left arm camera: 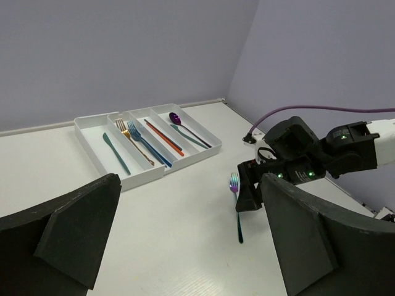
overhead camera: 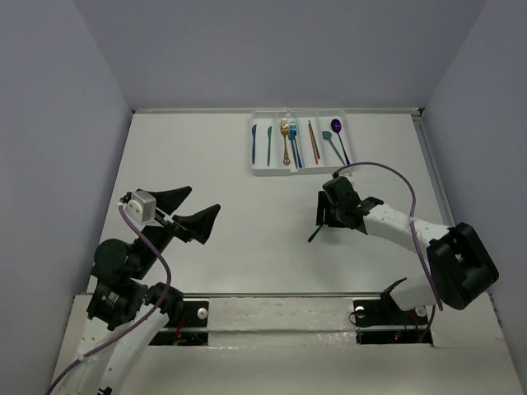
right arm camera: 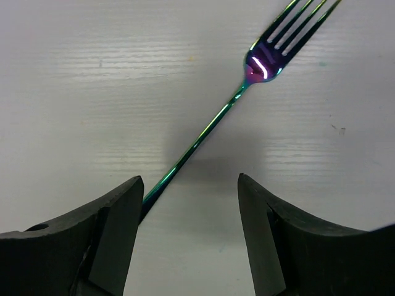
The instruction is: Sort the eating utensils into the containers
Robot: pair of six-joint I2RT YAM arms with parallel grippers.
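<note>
An iridescent teal-purple fork (right arm camera: 210, 126) lies flat on the white table, tines to the upper right. Its handle end passes behind one finger (right arm camera: 105, 228) of my right gripper (right arm camera: 190, 185), which is open just above it and holds nothing. From above, the right gripper (overhead camera: 324, 217) is at centre right, and the fork's handle (overhead camera: 314, 235) pokes out below it. The white tray (overhead camera: 262, 169) at the back holds a gold fork (overhead camera: 285, 140), a blue fork (overhead camera: 294, 144), a red-orange stick (overhead camera: 313, 141) and a purple spoon (overhead camera: 338, 127). My left gripper (overhead camera: 188, 210) hovers open and empty at the left.
In the left wrist view the tray (left arm camera: 142, 179) lies at the far left and the right arm (left arm camera: 321, 154) leans over the fork (left arm camera: 237, 206). Grey walls enclose the table on three sides. A purple cable (overhead camera: 395, 177) loops over the right arm.
</note>
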